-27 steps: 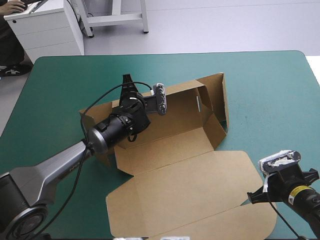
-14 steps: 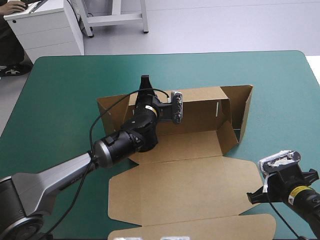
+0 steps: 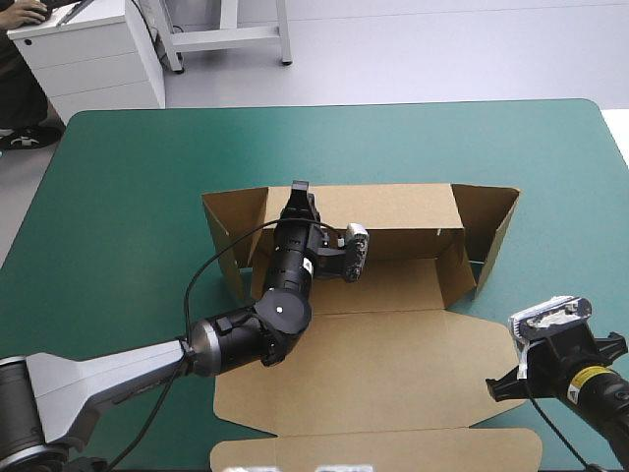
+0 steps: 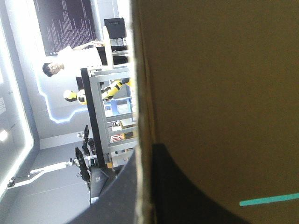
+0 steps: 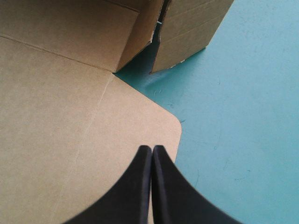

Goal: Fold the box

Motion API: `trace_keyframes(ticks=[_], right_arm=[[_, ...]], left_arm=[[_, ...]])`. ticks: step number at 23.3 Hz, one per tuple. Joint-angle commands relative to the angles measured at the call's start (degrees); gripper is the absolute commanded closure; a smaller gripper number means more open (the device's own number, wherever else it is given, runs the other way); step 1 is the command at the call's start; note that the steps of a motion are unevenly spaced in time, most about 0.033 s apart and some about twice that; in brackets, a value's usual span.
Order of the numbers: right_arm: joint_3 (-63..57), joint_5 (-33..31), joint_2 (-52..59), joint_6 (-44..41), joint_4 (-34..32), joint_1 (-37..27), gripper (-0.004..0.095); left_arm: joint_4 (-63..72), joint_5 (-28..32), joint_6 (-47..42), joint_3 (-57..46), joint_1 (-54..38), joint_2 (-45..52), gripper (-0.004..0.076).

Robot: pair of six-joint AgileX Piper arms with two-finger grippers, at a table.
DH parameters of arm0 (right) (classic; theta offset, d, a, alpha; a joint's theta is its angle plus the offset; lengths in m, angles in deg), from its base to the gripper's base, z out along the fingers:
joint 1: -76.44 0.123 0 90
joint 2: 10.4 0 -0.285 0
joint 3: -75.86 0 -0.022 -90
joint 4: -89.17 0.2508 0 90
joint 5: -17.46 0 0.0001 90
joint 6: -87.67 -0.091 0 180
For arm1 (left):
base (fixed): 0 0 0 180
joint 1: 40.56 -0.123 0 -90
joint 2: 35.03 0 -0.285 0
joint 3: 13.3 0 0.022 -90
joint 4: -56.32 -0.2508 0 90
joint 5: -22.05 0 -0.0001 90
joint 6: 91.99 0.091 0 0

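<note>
High view: brown box [image 3: 393, 364] sat at middle of desk [image 3: 118, 177], back & side walls up, lid flat toward near edge. The left pincer [image 3: 298, 192] was clamped on back wall's top edge, a black finger [image 4: 196, 200] either side. The right pincer [image 5: 152, 150], closed tight & empty, hung over lid's rounded corner.

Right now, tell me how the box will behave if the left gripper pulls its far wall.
The box probably slides easily: thin board, loose on the smooth teal-green cover. The left gripper pinches only the far wall, so that wall likely flexes at its crease first. The flat lid may hinge and drag.
</note>
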Motion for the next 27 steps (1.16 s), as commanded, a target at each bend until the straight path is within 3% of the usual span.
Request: trace_keyframes(ticks=[1,5,8,9,11,13,15,22,27], right_arm=[[1.53,2.63,-0.27,0.01,-0.92,-0.2,0.0928],[1.53,2.21,-0.27,-2.04,-0.14,-0.2,0.0909],[1.53,1.8,-0.41,-2.04,1.37,-0.2,0.0808],[1.53,1.8,-0.41,-2.05,2.07,-0.2,0.0747],[1.53,1.8,-0.41,-4.25,2.9,-0.2,0.043],[1.53,1.8,-0.41,-5.81,2.9,-0.2,0.0248],[1.53,1.8,-0.41,-7.6,2.9,-0.2,0.0148],[6.2,0.74,-0.76,-18.22,2.34,-0.2,0.013],[17.88,-3.12,-7.1,-21.45,-5.8,-0.2,0.013]], left_arm=[[-4.82,-3.25,-2.37,1.4,0.54,3.01,0.0734],[-4.95,-3.25,-5.56,1.4,1.0,3.01,0.0734],[-4.95,-3.66,-5.56,1.4,1.86,3.01,0.0734],[-4.95,-3.66,-5.56,1.4,2.14,3.01,0.0734],[-4.95,-5.37,-5.89,1.4,3.72,3.01,0.0734],[-4.95,-6.06,-7.47,1.4,4.12,3.01,0.0734],[-4.95,-6.17,-8.36,1.4,4.12,3.01,0.0734],[-4.35,-6.17,-8.36,1.4,4.5,3.01,0.0734],[-4.59,-5.43,-8.36,1.4,5.77,3.01,0.0734]])
